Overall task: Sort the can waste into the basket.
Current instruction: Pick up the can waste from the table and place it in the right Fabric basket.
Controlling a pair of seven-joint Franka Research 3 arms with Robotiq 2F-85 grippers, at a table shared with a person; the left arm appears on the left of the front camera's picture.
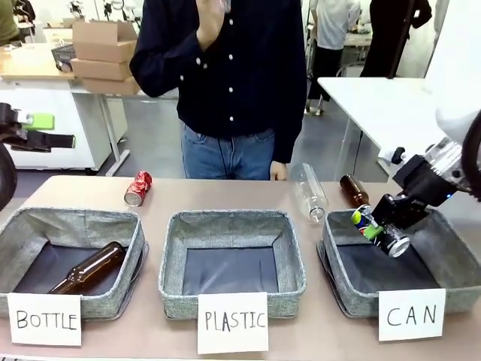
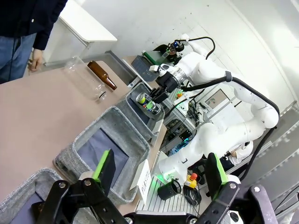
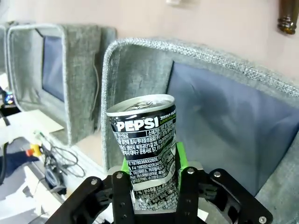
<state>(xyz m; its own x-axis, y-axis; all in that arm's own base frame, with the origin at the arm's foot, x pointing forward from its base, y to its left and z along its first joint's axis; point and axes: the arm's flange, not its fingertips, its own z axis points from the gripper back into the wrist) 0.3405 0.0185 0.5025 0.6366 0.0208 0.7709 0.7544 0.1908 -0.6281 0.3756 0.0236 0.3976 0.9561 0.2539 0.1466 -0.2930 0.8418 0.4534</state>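
Two cans show. The dark can (image 1: 379,232) is clamped between the right gripper's (image 1: 385,226) green pads over the "CAN" basket (image 1: 458,278), tilted, its long axis sloping down toward the robot's right, silver end lowest in the front view. The red can (image 1: 138,188) lies on the table (image 1: 225,192) behind the "BOTTLE" basket (image 1: 113,297), pointing toward the person. The left gripper (image 2: 159,175) hangs with fingers spread, holding nothing.

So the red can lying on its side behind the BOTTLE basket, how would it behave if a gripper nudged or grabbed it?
The red can lies on its side on the table, so a nudge would probably roll it. It looks dented, so likely empty, light, and thin-walled enough to crush under a firm grip. Its smooth metal may slip between the pads.
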